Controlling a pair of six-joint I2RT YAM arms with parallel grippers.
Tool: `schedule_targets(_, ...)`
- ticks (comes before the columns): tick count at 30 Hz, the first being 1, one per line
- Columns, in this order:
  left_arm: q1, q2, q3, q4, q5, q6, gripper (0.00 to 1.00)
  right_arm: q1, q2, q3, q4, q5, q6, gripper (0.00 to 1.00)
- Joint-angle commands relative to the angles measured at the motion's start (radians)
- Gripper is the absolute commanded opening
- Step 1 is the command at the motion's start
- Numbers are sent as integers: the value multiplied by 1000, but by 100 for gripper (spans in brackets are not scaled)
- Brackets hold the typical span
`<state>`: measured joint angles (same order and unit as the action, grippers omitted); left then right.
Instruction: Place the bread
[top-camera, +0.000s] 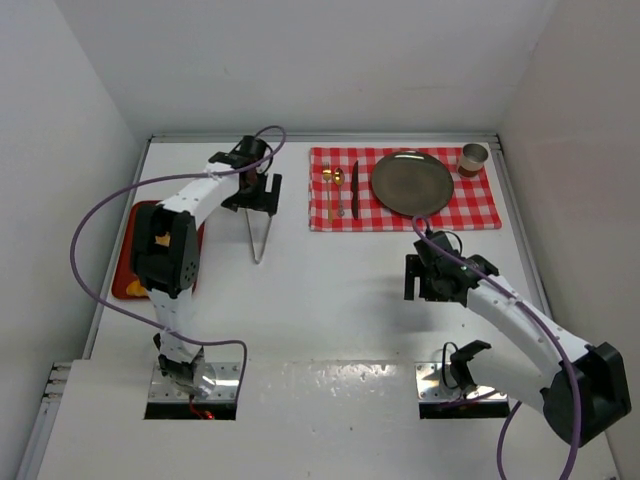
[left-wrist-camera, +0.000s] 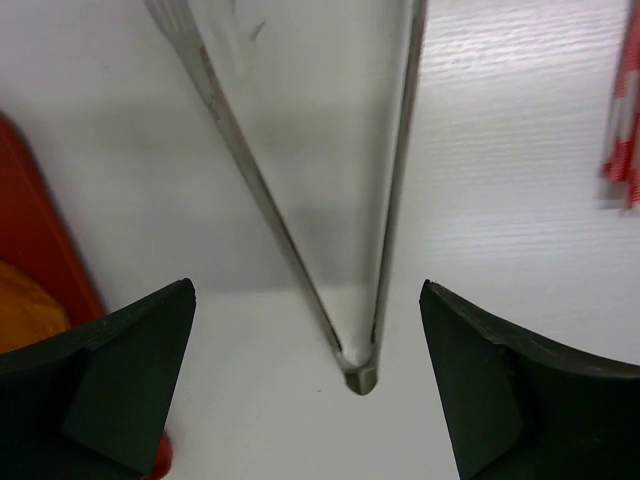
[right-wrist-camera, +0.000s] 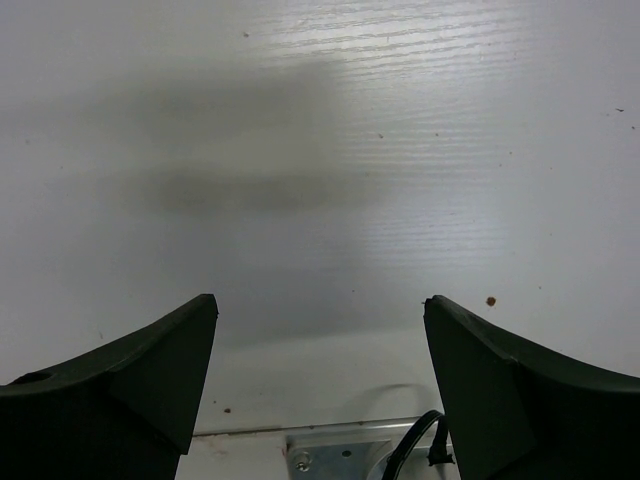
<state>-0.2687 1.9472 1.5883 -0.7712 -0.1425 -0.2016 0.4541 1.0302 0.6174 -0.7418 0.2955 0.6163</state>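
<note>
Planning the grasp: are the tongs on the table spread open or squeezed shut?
Spread open: the tongs have two arms diverging in a V from their joined end, with bare table showing between them.

Tongs (left-wrist-camera: 357, 372), red tray (top-camera: 122, 265), checkered mat (top-camera: 482, 207) — plate (top-camera: 412, 182), cup (top-camera: 473, 158)

golden-orange bread (left-wrist-camera: 22, 305) lies on the red tray (left-wrist-camera: 45, 225), only partly visible.

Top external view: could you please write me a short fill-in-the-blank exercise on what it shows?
1. The cup stands at the checkered cloth's far ____ corner.
2. The open left hand is poised over the metal ____.
3. The knife lies between the fork and the dark ____.
Missing words: right; tongs; plate.
</note>
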Motion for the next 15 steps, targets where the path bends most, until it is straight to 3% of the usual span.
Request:
schedule_targets(1,-17,-21,-21,81,0,-125,100,1,4,28,13,42,2,84)
schedule_targets(5,8,67,-34,92,138,-125,100,1,25,28,19,41,13,84)
schedule_targets(8,8,85,-44,130,153,-125,100,1,51,59,7,42,13,84)
schedule_targets(15,-14,110,-88,225,-81,-168,100,0,96,93,-1,47,-6,84)
